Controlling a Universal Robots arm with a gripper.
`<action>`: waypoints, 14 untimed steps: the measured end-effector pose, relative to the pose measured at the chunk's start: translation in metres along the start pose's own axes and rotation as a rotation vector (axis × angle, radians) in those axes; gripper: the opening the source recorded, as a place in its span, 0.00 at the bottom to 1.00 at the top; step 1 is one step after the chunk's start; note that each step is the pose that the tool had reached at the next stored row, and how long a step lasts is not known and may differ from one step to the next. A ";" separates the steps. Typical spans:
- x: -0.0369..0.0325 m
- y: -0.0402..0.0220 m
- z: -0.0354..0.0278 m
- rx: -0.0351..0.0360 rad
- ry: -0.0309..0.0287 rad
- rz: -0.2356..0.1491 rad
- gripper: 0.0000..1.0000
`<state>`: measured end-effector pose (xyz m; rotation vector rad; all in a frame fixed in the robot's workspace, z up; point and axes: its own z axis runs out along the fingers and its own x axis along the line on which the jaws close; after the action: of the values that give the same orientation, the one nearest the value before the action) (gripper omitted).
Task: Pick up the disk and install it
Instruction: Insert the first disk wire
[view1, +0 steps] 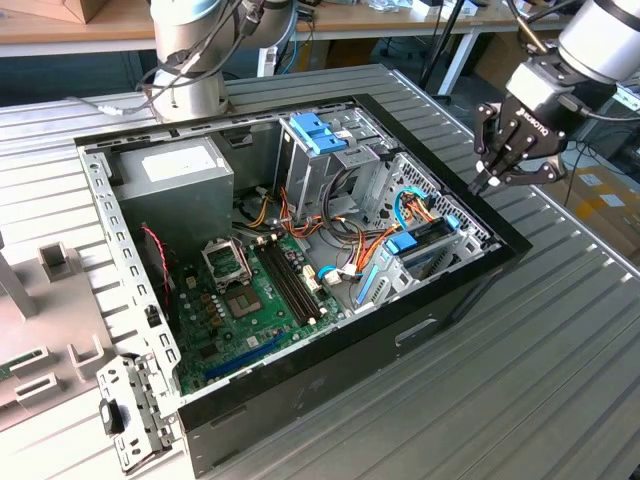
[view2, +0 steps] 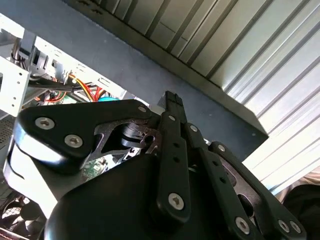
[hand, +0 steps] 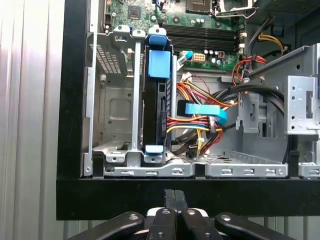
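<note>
Disk seated; tool closed, empty.

Surface: ribbed grey metal, shiny. Computer case: matt black rim, bare dull sheet-metal inside. Disk: dark body, bright blue smooth plastic rails. Gripper: matt black metal links, shiny screw heads. Motherboard: green board.
</note>
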<state>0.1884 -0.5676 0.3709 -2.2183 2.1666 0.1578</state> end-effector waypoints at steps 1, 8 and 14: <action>-0.0001 -0.0016 -0.0013 -0.0006 0.0001 0.000 0.11; -0.0008 0.0018 -0.0075 0.0005 -0.0002 0.000 0.11; -0.0011 0.0134 -0.0079 0.0059 0.0000 -0.001 0.11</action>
<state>0.1753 -0.5676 0.3795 -2.2159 2.1634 0.1511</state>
